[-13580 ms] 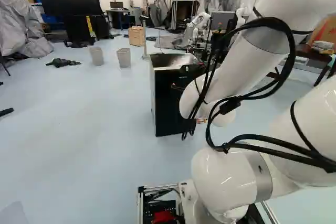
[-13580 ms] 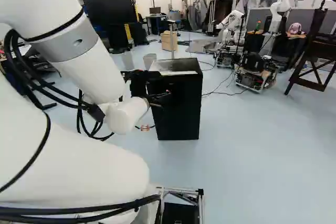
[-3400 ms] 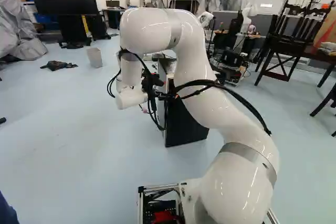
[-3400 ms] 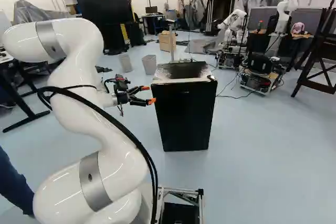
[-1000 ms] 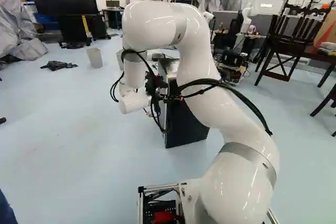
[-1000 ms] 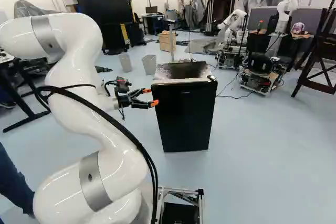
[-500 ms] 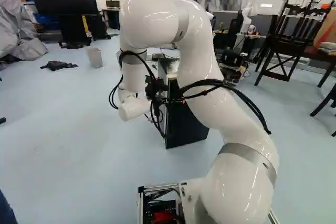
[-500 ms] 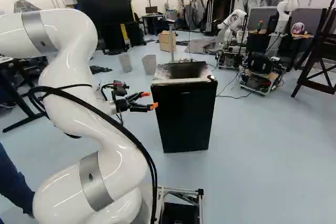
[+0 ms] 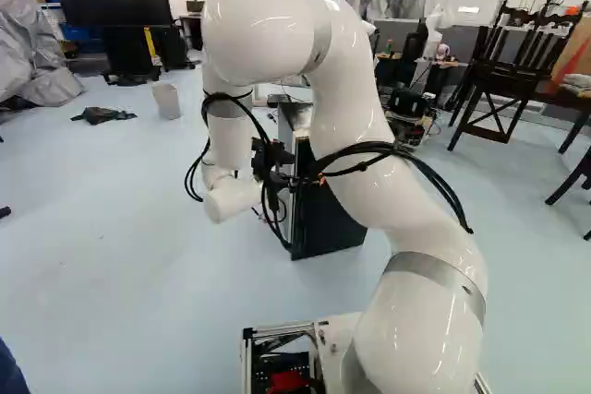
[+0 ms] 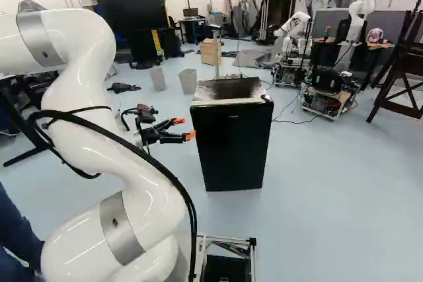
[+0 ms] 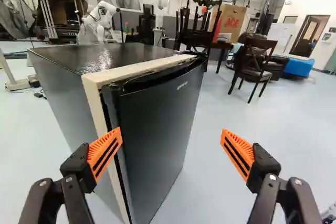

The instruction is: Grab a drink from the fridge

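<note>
In the right base view the black fridge (image 10: 232,146) stands at the centre, and the gripper (image 10: 184,128) is open just left of it, fingers spread wide. The wrist view has the fridge's cream-edged front corner ahead, nearer one finger; in the left base view the arm (image 9: 346,99) blocks part of it. Beyond, at the upper middle of the right base view, are grey bins (image 10: 188,82) and a wooden crate (image 10: 209,52); another robot (image 10: 291,31) stands upper right, dark chairs (image 10: 404,64) at the right edge.
</note>
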